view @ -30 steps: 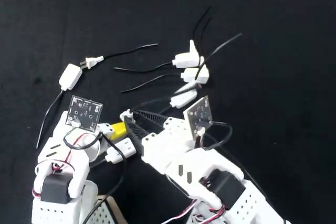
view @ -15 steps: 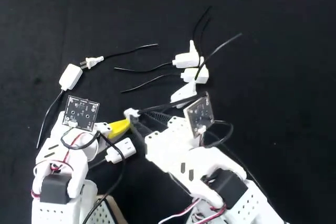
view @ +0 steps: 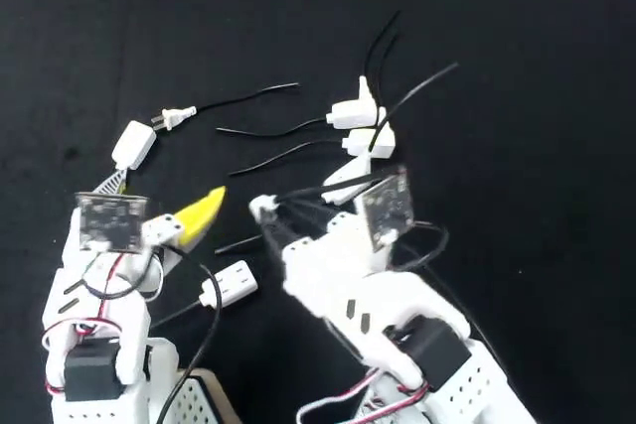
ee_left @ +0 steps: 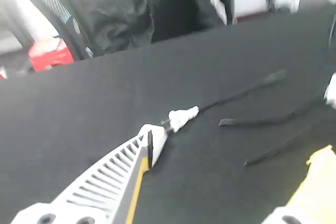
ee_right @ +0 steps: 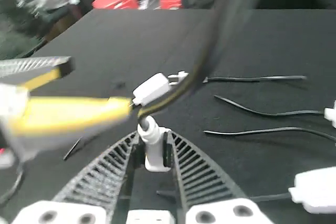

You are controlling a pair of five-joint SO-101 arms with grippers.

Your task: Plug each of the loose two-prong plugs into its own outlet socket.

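- White plug (ee_right: 156, 156) sits pinched in the right claw (ee_right: 155, 139), over the black desk (view: 517, 126).
- Left claw (ee_left: 236, 148) is wide open, holding nothing.
- A white socket (view: 229, 285) lies between both arms.

L gripper (ee_left: 236, 149) jaws apart; white plug (ee_left: 184, 117) w/ black cord (ee_left: 247, 91) beyond, on table (ee_left: 79, 114).

Loose plug (view: 171, 118): white, two bare prongs, flat on the bench (view: 517, 96). Prongs point at far socket (view: 132, 144), a small gap between; black cord trails away behind it.
Far socket: white block, black cord.
Near socket (view: 231, 285): white, flat, unplugged.
Held plug (ee_right: 155, 158): white, pinched in right end effector (ee_right: 155, 142), cord end outward, prongs hidden.
Three white connectors (view: 370, 139): clustered mid-bench, black cords fanning; mating unclear.
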